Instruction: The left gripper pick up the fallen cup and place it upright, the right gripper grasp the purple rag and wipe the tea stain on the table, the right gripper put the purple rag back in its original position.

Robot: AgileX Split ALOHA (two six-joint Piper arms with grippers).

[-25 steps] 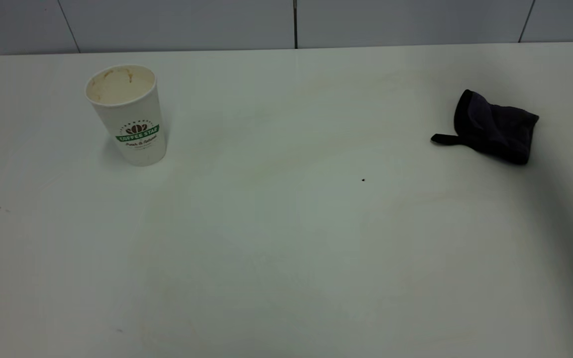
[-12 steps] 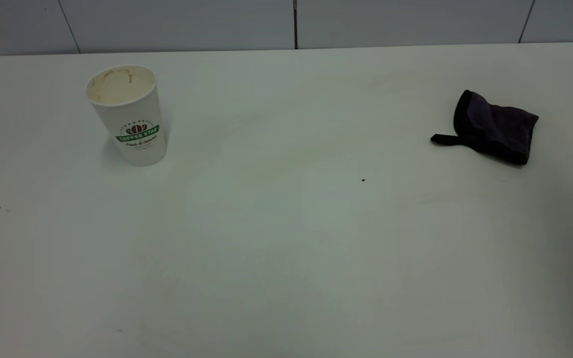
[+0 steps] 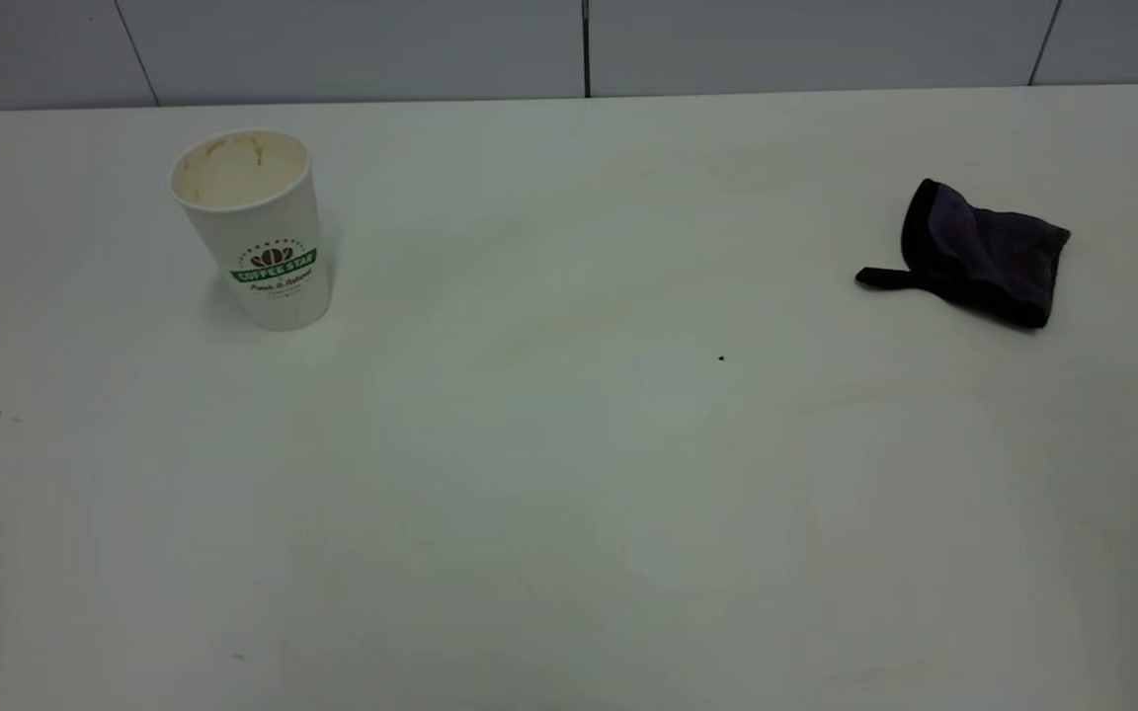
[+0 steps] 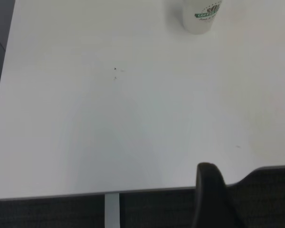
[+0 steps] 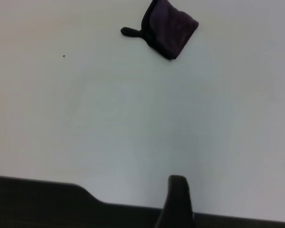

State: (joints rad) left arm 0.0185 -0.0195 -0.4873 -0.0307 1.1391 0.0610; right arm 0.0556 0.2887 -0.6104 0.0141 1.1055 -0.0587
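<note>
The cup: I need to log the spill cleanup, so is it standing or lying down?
Upright. The cup stands on its base on the table, open mouth up, logo reading level.

Paper cup [image 3: 253,229] — cloth rag [image 3: 984,254]

exterior high, wrists far above table [image 3: 569,474]

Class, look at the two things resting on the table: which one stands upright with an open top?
The cup, white, at the table's left; the purple rag lies crumpled flat at the right.
</note>
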